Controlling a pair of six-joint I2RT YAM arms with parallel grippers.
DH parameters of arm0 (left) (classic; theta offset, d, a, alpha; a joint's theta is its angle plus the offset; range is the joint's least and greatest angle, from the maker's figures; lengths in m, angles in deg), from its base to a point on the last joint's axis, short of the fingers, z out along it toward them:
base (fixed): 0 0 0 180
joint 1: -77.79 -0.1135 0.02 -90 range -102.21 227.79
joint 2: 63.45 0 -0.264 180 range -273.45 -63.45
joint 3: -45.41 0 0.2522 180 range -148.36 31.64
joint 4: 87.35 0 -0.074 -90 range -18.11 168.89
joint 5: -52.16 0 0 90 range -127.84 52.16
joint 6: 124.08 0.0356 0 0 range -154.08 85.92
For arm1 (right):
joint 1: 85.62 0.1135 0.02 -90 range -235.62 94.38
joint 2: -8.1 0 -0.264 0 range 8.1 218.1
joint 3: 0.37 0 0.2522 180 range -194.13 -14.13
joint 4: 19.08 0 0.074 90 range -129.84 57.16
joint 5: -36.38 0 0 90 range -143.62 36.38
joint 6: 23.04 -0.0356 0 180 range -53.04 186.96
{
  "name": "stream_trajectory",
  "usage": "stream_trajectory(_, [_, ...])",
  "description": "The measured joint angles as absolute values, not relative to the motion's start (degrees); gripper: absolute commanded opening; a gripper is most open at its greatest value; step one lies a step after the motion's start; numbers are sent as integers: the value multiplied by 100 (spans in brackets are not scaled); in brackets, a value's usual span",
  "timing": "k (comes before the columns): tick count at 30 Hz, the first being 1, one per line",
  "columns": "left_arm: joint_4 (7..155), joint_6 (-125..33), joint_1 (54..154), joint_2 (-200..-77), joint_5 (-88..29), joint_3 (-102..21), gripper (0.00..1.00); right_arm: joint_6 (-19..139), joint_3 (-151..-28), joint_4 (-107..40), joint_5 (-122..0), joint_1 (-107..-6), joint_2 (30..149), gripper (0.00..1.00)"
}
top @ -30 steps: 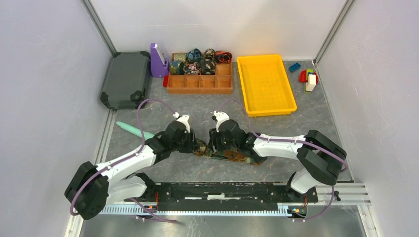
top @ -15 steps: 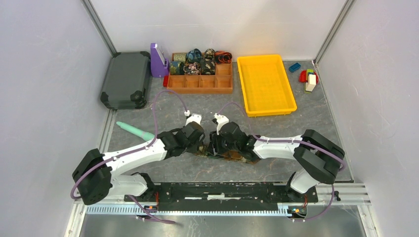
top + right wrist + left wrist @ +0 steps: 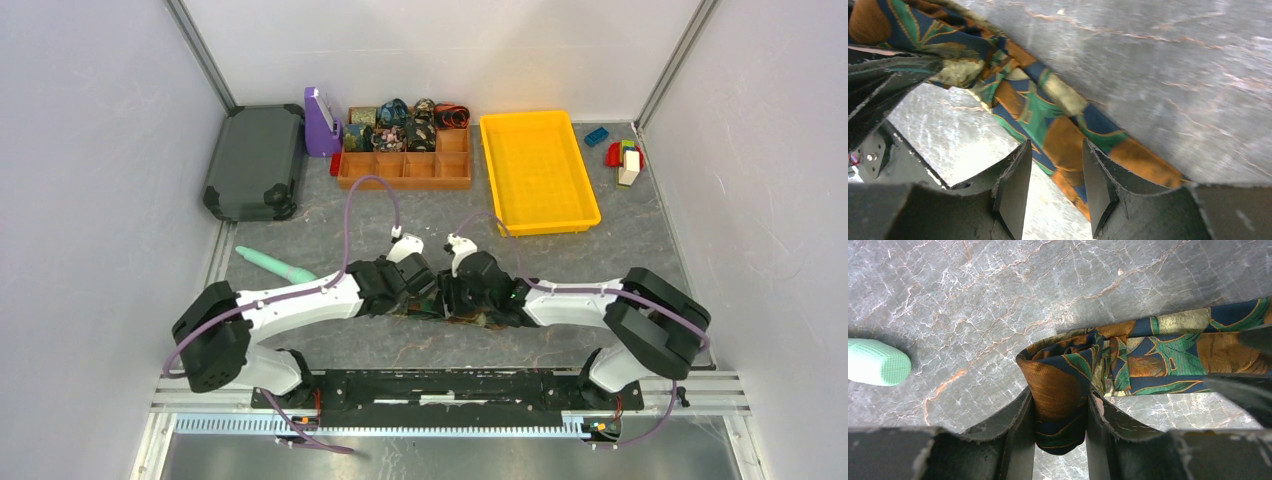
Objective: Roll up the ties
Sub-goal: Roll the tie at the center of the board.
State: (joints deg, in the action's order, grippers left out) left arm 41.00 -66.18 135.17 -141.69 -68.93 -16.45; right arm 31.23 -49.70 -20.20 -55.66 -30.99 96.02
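A tie printed in orange, blue and green (image 3: 478, 319) lies on the grey marble table between my two grippers. My left gripper (image 3: 425, 297) is shut on its coiled end (image 3: 1063, 382), which is pinched between the two fingers (image 3: 1020, 420). The flat strip (image 3: 1178, 352) runs off to the right. My right gripper (image 3: 452, 298) faces the left one closely. In the right wrist view its jaws (image 3: 1053, 160) stand apart over the flat strip (image 3: 1063, 130), not pinching it. Several rolled ties (image 3: 400, 125) sit in the organizer at the back.
An orange-brown compartment organizer (image 3: 405, 172) stands at the back, with a purple holder (image 3: 320, 122) and a dark grey case (image 3: 255, 160) to its left. A yellow tray (image 3: 538, 170) and toy blocks (image 3: 622, 155) are at the back right. A teal stick (image 3: 272, 264) lies left.
My left gripper has tilted, its fingers staying almost in place with the coiled end. The right gripper has shifted slightly right. Less flat tie shows between them.
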Motion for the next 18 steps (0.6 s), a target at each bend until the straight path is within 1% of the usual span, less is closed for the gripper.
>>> stream_trajectory(4, [3991, -6620, 13620, -14413, -7088, -1765, 42, 3143, -4673, -2101, -5437, -3335, 9198, 54])
stream_trajectory(11, [3768, -6782, 13838, -14846, -7405, -2039, 41, 3241, -4343, -2164, -5245, -3673, 8431, 58])
stream_trajectory(18, [3530, -6983, 14066, -15301, -7687, -2314, 41, 3276, -4072, -2197, -5182, -3910, 8024, 60])
